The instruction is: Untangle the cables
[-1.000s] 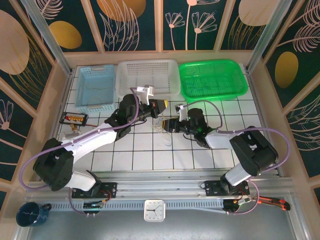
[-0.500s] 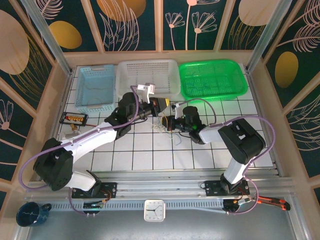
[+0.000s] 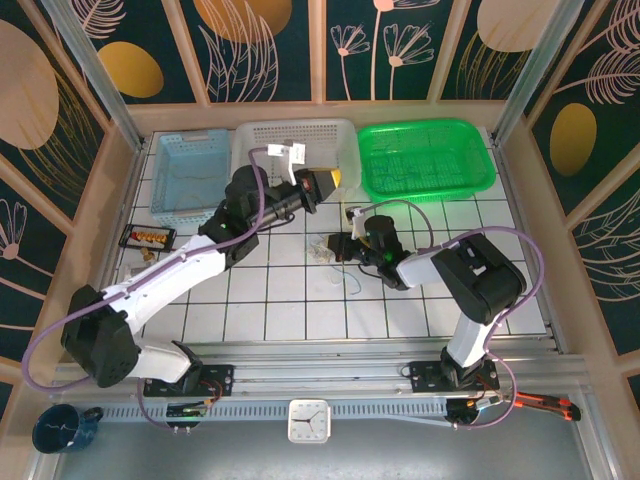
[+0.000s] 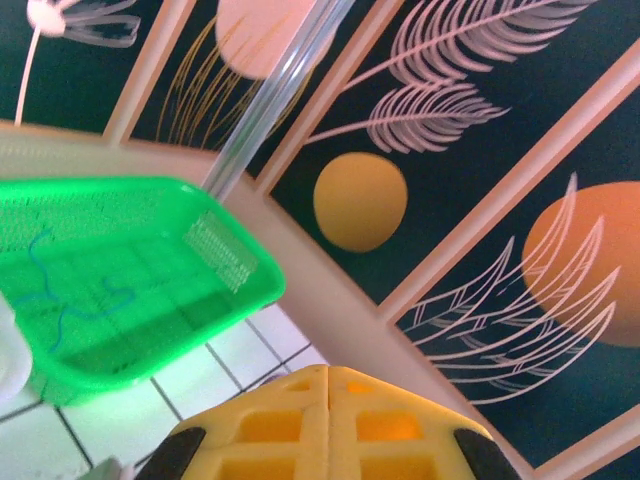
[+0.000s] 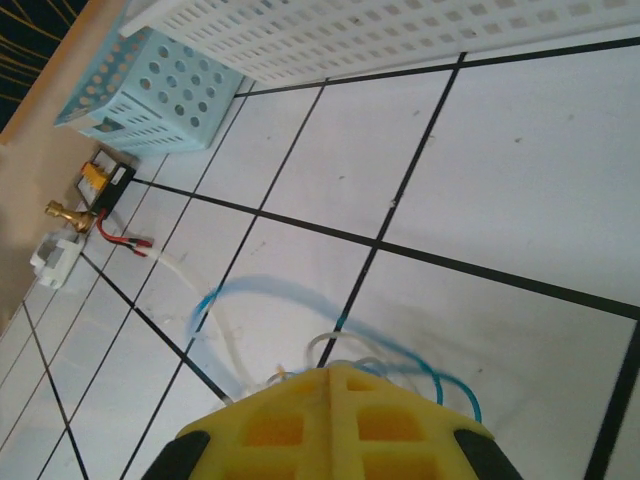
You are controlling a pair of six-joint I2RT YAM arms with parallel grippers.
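Cables: thin blue and pale wires, loose tangle flat on white-tiled bench, centre, just in front of white basket
Right jaws low at tangle, pressed together on it; blue loop and pale strands spill from tips
Left jaws high over white basket's front edge, pressed shut on a thin cable hanging down towards tangle; green basket beyond

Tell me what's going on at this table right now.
Two robot arms are working on a small tangle of thin cables on the tiled table. The right gripper is down on the bundle and shut, blue and whitish wires running out at its tips, so it seems to pinch them. The left gripper is shut and raised beside the white basket.
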